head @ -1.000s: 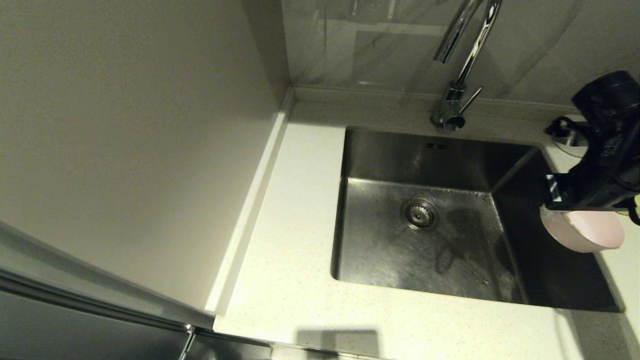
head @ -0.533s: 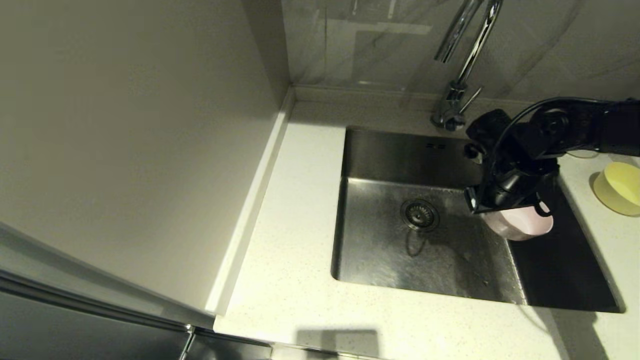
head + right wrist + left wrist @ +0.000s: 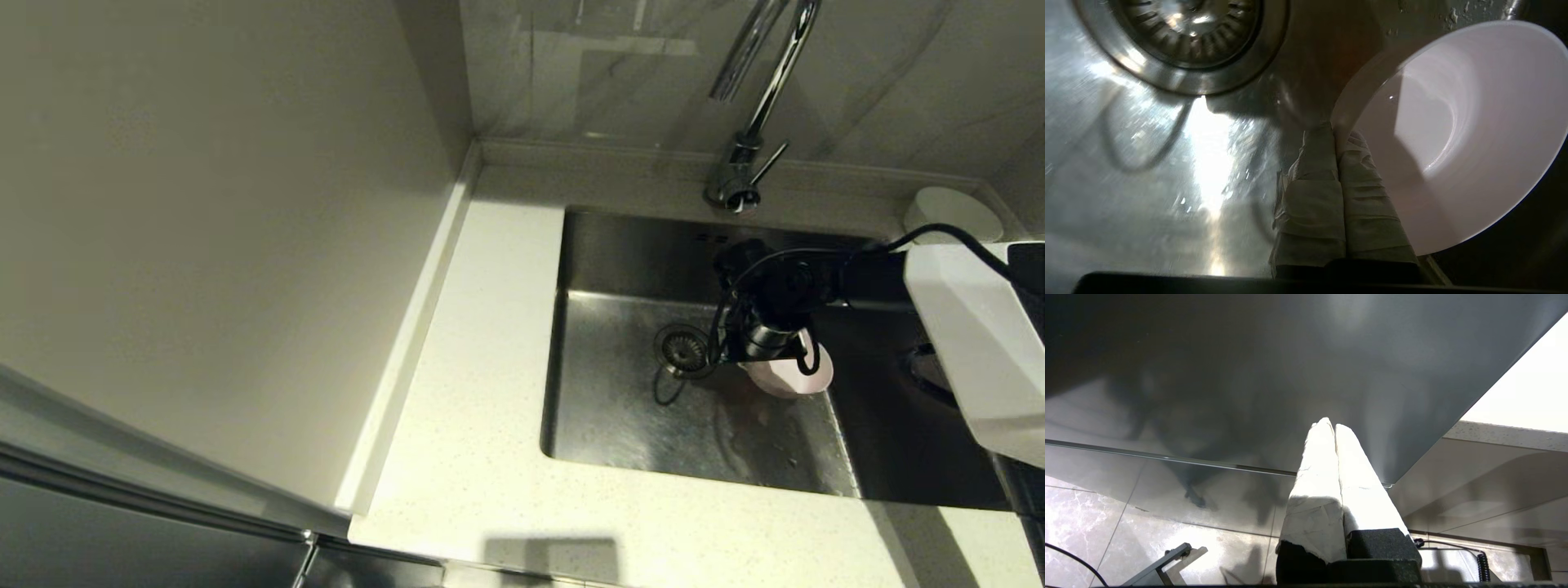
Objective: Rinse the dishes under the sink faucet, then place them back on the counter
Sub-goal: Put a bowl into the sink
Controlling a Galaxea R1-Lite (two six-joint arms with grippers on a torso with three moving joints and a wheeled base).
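My right gripper (image 3: 763,359) (image 3: 1336,136) is down inside the sink (image 3: 637,425), shut on the rim of the pale pink bowl (image 3: 788,374) (image 3: 1457,130). The bowl hangs tilted just right of the drain strainer (image 3: 684,349) (image 3: 1188,36), below and in front of the chrome faucet (image 3: 755,122). No water shows at the spout. A white bowl (image 3: 951,214) sits on the counter (image 3: 482,392) at the back right corner. The yellow bowl is hidden behind my right arm. My left gripper (image 3: 1329,425) is parked low beside the cabinet, shut and empty.
The white shell of my right arm (image 3: 976,343) covers the right side of the sink and counter. A wall panel (image 3: 229,245) stands along the counter's left side. The counter's raised rim (image 3: 637,159) runs behind the faucet.
My right arm has carried the pink bowl leftward from the sink's right edge and down into the basin, next to the drain. The yellow bowl is now covered by the arm.
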